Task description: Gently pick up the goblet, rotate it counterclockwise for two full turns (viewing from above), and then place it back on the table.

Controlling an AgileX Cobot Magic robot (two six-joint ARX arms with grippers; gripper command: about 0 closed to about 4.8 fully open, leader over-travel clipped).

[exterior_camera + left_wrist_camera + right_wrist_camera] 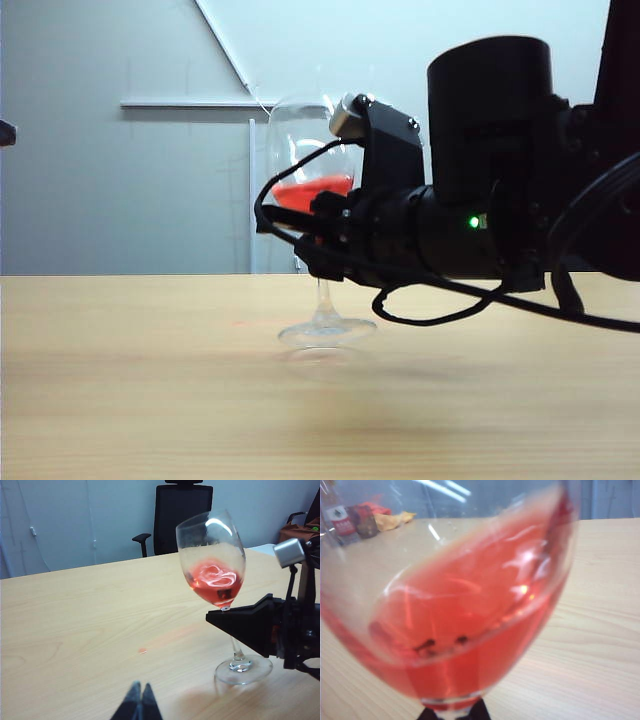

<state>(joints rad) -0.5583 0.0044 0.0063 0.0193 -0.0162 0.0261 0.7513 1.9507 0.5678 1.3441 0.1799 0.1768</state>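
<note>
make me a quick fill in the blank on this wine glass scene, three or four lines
1. The liquid in the goblet is ____ in colour.
2. The right tool is shut on the goblet's ____, just under the bowl.
3. The goblet's foot is close above the ____.
4. The left tool, low over the table away from the goblet, is ____.

Missing words: red; stem; table; shut

Right claw (220, 611) clamped level; left claw (139, 702) shut.
</note>
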